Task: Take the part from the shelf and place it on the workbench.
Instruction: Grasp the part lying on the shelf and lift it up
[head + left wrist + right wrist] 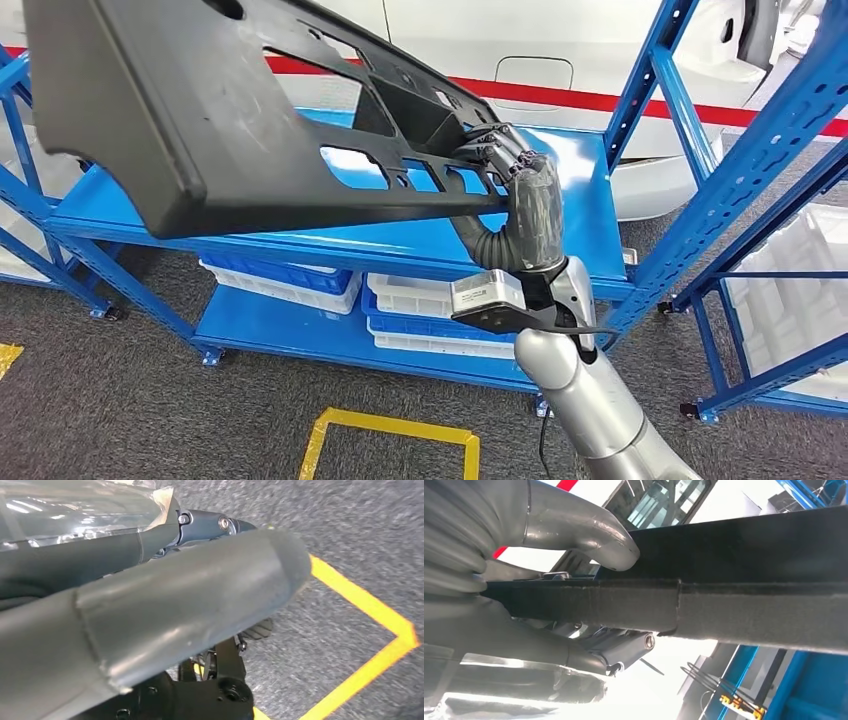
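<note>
Part point(200, 130): large black plastic panel with cut-outs, raised above blue shelf point(330, 240). Right hand point(515, 175) clamps its lower bar, thumb over edge. Left hand point(165, 610): finger position indiscernible. White bins point(410, 300) on the lower tier beyond.

**Even light from the head, glare and blur at the wrists**

The head view is bright and evenly lit, with soft shadows under the blue shelf point(420, 250). Straight lines bow slightly toward the edges. In the left wrist view the close robot hand point(150, 620) is soft and unfocused. The right wrist view looks into blown-out white backlight, leaving the black part point(744, 610) nearly silhouetted.
</note>
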